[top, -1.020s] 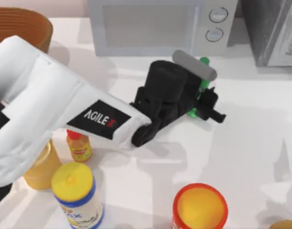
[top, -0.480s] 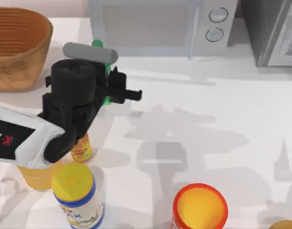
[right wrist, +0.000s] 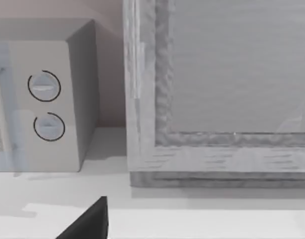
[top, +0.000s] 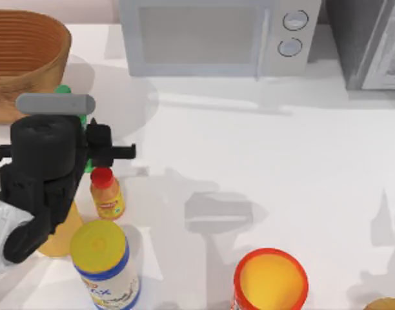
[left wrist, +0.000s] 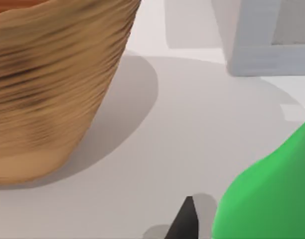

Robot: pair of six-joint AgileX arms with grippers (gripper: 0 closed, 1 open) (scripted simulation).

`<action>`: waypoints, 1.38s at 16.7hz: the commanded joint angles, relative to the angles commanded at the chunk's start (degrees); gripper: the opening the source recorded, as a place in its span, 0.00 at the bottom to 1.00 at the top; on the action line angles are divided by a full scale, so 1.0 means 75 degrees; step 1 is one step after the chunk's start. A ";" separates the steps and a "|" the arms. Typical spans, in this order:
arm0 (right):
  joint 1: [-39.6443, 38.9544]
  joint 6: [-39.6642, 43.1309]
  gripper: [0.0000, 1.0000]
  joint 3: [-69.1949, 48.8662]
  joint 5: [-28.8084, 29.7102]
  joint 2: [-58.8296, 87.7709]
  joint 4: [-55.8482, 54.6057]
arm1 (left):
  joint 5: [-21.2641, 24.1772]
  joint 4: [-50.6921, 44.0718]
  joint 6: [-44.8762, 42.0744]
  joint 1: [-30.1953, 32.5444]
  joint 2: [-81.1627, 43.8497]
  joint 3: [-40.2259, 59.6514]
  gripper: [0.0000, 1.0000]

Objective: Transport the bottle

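At the left side of the white tabletop (top: 262,168), the left AgileX arm's black hand (top: 88,139) is closed around the green soda bottle (top: 64,91), whose cap pokes out just beyond the wrist's grey bar. The bottle hangs close beside the woven wicker basket (top: 23,58) at the far left corner. From the left wrist camera, the bottle's translucent green body (left wrist: 272,194) bulges large in the foreground, a dark fingertip (left wrist: 185,221) beside it, with the basket's ribbed wall (left wrist: 53,84) near and a corner of the microwave (left wrist: 262,40) farther off.

Just beside the hand, toward the near edge, stands a small orange bottle with a red cap (top: 106,192). Nearer still are a yellow-lidded white-and-blue canister (top: 104,261), a yellow container (top: 55,236) partly under the arm, and an orange-rimmed tub (top: 270,281).

The grey microwave (top: 210,35) lines the far edge. The right wrist camera looks at its two dials (right wrist: 45,107) and a pale grey cabinet (right wrist: 227,89) beside it; whether the right hand is open or closed cannot be told.
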State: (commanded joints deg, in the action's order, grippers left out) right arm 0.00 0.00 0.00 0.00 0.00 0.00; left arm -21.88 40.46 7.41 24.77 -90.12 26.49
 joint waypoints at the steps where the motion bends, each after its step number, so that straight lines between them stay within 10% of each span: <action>1: 0.0000 0.0000 1.00 0.0000 0.0000 0.0000 0.0000 | 0.0000 0.0000 0.0000 0.0000 0.0000 0.0000 0.00; 21: 0.0000 0.0000 1.00 0.0000 0.0000 0.0000 0.0000 | 0.0472 0.1832 -0.0205 -0.0468 -0.2642 0.0876 0.00; 23: 0.0000 0.0000 1.00 0.0000 0.0000 0.0000 0.0000 | 0.0472 0.1832 -0.0205 -0.0468 -0.2642 0.0876 0.15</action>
State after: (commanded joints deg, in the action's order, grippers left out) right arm 0.00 0.00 0.00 0.00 0.00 0.00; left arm -18.35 54.19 5.87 21.27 -109.93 33.06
